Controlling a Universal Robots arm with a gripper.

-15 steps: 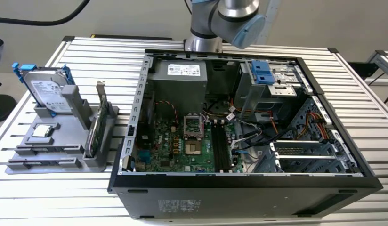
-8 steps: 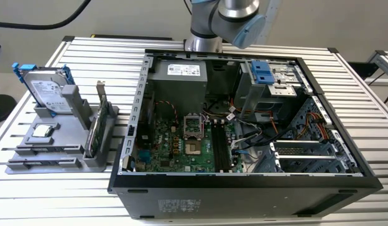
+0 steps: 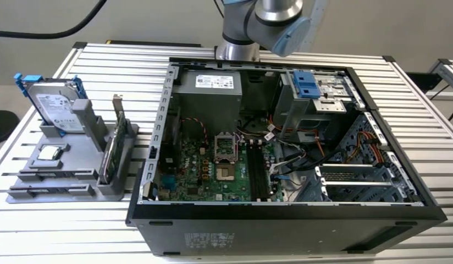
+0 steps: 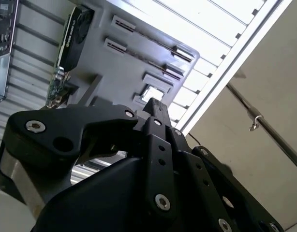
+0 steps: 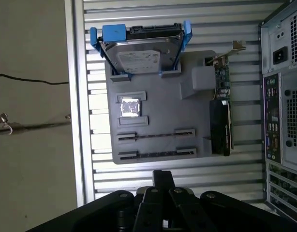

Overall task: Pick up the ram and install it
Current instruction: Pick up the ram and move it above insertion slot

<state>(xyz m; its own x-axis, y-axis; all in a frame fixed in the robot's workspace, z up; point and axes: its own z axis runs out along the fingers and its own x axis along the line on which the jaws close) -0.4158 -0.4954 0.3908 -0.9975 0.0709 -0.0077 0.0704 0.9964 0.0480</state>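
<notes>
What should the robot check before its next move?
1. Side of the computer case open, board showing: ok.
2. Long sockets on the board in plain sight: ok.
3. Found the ram stick: cannot tell. The two long slots in the grey holder show thin dark lines.
4. The gripper hangs apart from the holder: ok.
5. The hard drive and green card stand away from those slots: ok.

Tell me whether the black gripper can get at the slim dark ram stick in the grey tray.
Probably yes: nothing lies between the black gripper and the grey tray, and the slim dark ram stick stands uncovered.
</notes>
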